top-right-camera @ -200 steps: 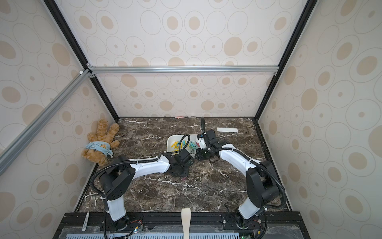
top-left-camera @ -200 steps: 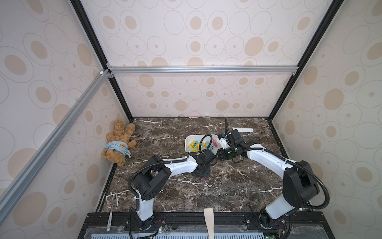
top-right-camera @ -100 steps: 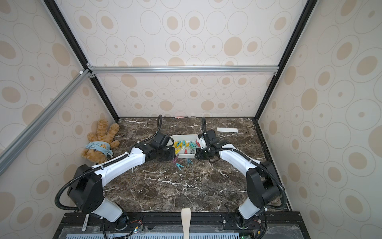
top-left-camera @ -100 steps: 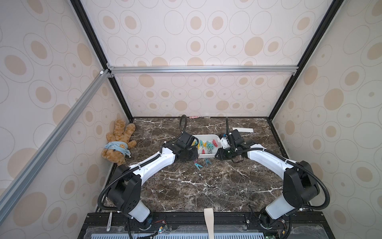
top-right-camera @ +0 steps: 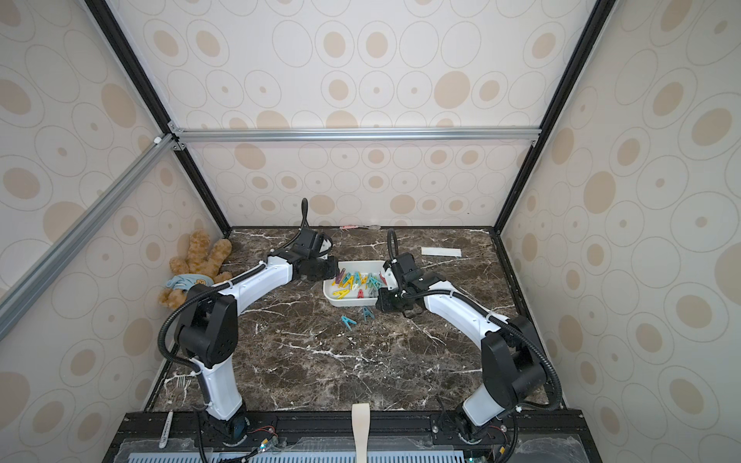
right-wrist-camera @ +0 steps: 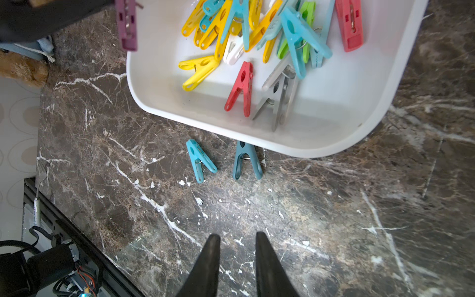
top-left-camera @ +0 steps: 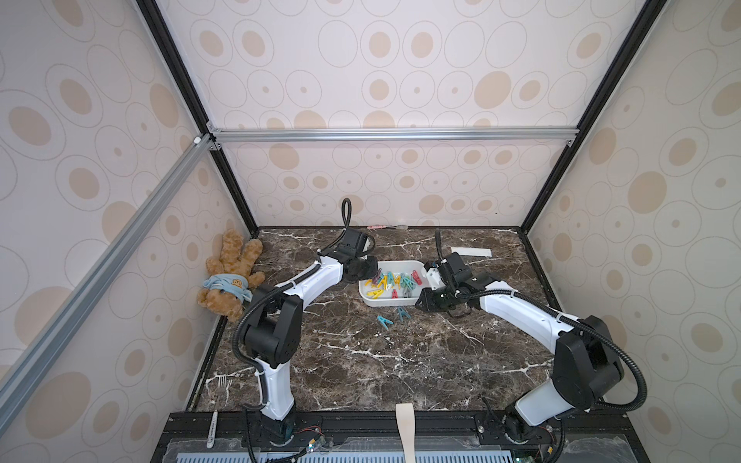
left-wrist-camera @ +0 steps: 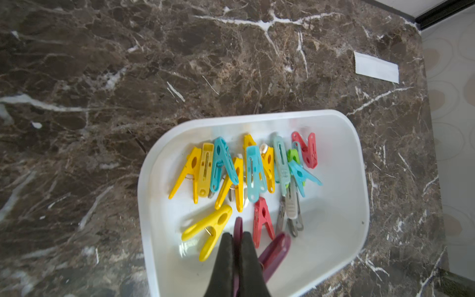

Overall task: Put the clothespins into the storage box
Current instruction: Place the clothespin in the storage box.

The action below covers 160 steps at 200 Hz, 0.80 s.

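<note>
The white storage box [top-left-camera: 385, 303] [top-right-camera: 349, 302] sits mid-table and holds several clothespins [left-wrist-camera: 253, 174] in yellow, teal, red, green, grey and white. My left gripper [left-wrist-camera: 236, 235] [top-left-camera: 371, 269] is shut on a purple clothespin [left-wrist-camera: 276, 248] [right-wrist-camera: 126, 25], which hangs over the box's left end. Two teal clothespins [right-wrist-camera: 200, 160] [right-wrist-camera: 246, 160] lie on the marble just in front of the box. My right gripper [right-wrist-camera: 237, 235] [top-left-camera: 421, 300] stands open and empty beside the box's front right corner, low over the table.
A teddy bear [top-left-camera: 228, 276] lies against the left wall. A flat white paper strip [top-left-camera: 471, 251] lies behind the box on the right. A fork [top-left-camera: 221, 387] rests at the front left edge, and a pale wooden handle [top-left-camera: 405, 425] at the front.
My left arm has swung from in front of the box round to its back left end and now holds the purple clothespin over it. The right arm has stayed put.
</note>
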Each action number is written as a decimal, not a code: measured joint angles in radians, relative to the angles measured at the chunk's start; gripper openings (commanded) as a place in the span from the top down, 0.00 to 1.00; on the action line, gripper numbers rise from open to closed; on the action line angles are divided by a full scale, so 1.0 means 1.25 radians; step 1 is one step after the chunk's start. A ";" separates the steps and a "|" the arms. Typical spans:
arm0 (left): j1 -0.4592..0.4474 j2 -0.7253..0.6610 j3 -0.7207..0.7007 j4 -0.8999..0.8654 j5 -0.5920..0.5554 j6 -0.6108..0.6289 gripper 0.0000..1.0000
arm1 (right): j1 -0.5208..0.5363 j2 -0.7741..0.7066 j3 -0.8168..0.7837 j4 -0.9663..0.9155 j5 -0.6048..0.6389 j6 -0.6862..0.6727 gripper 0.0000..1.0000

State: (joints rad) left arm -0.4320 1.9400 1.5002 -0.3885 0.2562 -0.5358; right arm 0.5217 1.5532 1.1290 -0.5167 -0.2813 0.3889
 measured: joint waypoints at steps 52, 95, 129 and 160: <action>-0.001 0.079 0.052 0.006 0.012 0.012 1.00 | 0.025 -0.001 -0.002 0.010 0.017 0.025 0.73; -0.001 0.090 0.066 0.006 0.022 0.014 0.97 | 0.028 0.009 -0.002 0.026 0.019 0.027 0.72; -0.002 0.103 0.077 0.004 0.025 0.016 0.86 | 0.028 0.025 -0.002 0.030 0.019 0.027 0.72; -0.005 0.106 0.091 -0.002 0.024 0.021 0.81 | 0.028 0.027 0.000 0.031 0.019 0.025 0.72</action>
State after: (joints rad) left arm -0.4385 2.0724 1.6135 -0.3908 0.2867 -0.5091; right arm 0.5564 1.5864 1.1286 -0.4778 -0.2581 0.4206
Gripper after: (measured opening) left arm 0.172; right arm 0.277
